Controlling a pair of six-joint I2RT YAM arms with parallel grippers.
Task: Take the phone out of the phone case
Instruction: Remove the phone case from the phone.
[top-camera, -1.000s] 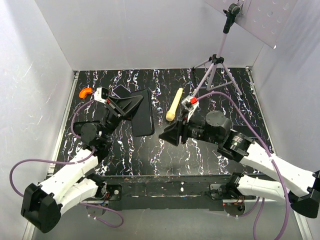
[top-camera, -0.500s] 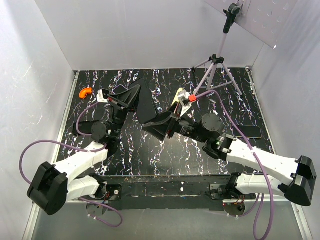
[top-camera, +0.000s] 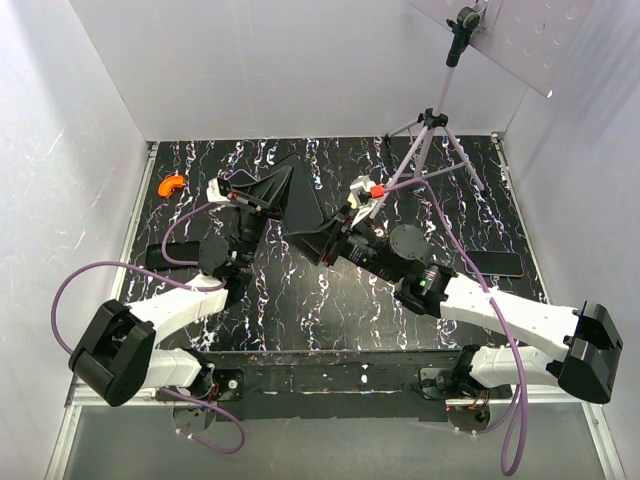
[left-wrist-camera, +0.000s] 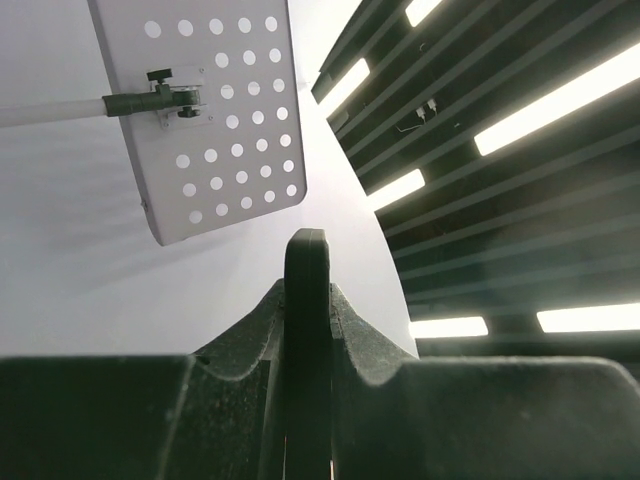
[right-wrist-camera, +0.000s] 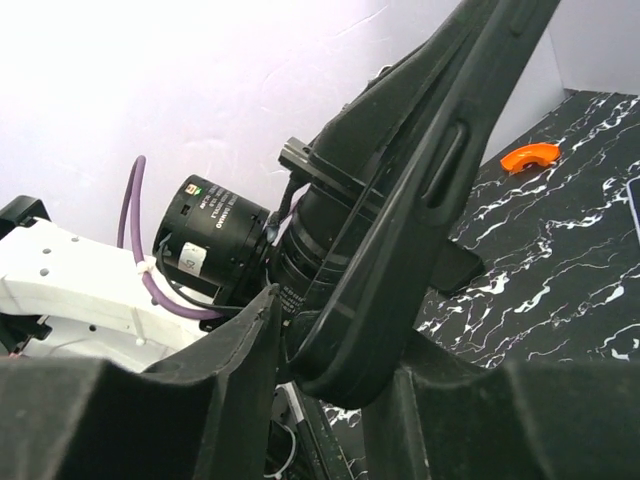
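Both grippers were clenched on the case (right-wrist-camera: 400, 230). It hung tilted, clear of the table (top-camera: 300, 310), over the middle toward the far edge. Left gripper (left-wrist-camera: 306, 300) pinched one end, right gripper (right-wrist-camera: 335, 350) the other.

Phone: couldn't make it out inside the case from any view; only a black rim and a button slot showed. A lavender-rimmed slab (top-camera: 236, 179) lay flat near the far-left corner, beside the orange piece (top-camera: 171, 185). It might have been the phone; couldn't tell.

Judged step: flex the case to pop a corner free. To do it well, left needed to hold as the anchor while right peeled the lip back at one corner with a slow twist, not a straight pull.

Risks as I saw them: the edge grips were thin, so the case could slip. A freed phone could also drop from height, so better done low over the table.
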